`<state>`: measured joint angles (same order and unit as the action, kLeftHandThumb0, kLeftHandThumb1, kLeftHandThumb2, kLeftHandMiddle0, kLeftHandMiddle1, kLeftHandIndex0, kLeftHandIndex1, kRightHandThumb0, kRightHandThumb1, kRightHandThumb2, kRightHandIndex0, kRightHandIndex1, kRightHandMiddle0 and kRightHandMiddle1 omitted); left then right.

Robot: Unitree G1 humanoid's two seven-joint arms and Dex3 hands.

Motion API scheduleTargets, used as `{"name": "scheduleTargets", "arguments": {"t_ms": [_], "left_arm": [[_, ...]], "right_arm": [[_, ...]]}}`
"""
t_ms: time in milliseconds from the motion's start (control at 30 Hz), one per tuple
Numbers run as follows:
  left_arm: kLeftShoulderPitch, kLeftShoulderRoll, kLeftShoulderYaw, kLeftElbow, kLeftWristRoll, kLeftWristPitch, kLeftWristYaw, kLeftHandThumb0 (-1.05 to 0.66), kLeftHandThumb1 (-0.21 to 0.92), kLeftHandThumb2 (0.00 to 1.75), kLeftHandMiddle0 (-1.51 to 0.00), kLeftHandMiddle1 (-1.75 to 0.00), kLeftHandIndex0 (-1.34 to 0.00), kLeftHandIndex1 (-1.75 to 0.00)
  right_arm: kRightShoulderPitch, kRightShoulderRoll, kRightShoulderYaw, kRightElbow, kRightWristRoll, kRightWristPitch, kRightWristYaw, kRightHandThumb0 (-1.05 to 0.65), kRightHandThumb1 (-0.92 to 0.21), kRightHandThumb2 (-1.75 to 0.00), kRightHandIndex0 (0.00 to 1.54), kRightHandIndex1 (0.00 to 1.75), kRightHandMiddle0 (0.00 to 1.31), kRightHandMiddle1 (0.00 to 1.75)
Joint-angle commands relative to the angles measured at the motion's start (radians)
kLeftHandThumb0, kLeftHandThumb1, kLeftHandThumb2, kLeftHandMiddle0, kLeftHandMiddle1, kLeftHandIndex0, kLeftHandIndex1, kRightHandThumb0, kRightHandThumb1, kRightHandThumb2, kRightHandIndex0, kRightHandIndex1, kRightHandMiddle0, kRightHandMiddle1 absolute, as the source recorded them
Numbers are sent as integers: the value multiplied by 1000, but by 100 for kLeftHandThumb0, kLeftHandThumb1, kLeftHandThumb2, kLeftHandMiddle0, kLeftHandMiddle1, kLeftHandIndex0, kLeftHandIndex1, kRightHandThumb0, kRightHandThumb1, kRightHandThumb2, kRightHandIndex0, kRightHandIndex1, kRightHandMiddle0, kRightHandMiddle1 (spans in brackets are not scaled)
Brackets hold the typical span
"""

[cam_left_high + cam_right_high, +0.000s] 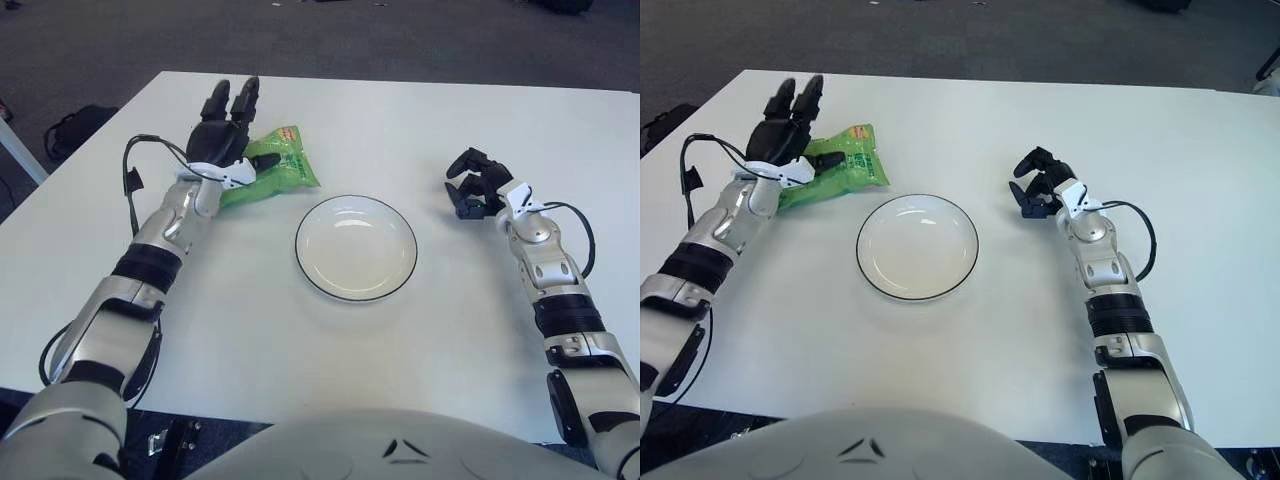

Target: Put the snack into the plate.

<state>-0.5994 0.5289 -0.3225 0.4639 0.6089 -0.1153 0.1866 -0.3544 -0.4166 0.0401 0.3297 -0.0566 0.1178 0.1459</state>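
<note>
The left hand [225, 130] was over the left end of the green snack bag [270, 172], fingers extended, thumb above it. The bag lay on the table [300, 330], near the plate [356, 247]. The right hand [476, 185] sat curled right of the plate.

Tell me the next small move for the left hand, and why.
Probably lower the open left hand to the green snack bag: its fingers are extended, over the bag's left end, gripping nothing. The bag lies on the table, left of the empty plate. The right hand is idle right of the plate.
</note>
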Motion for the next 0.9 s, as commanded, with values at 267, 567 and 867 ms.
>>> {"name": "scheduleTargets", "arguments": {"t_ms": [267, 567, 867], "left_arm": [[-4, -34, -37, -56, 78, 219, -207, -105, 92, 62, 0, 0, -2, -1], [-10, -103, -91, 85, 123, 250, -173, -105, 92, 64, 0, 0, -3, -4], [-84, -159, -142, 329, 152, 200, -98, -105, 92, 67, 0, 0, 0, -16]], "right_arm": [[125, 30, 58, 46, -32, 137, 46, -1, -49, -112, 54, 169, 24, 175], [129, 25, 60, 34, -32, 146, 53, -1, -52, -109, 38, 174, 33, 175], [131, 23, 59, 33, -30, 144, 56, -1, -52, -109, 36, 175, 34, 175]]}}
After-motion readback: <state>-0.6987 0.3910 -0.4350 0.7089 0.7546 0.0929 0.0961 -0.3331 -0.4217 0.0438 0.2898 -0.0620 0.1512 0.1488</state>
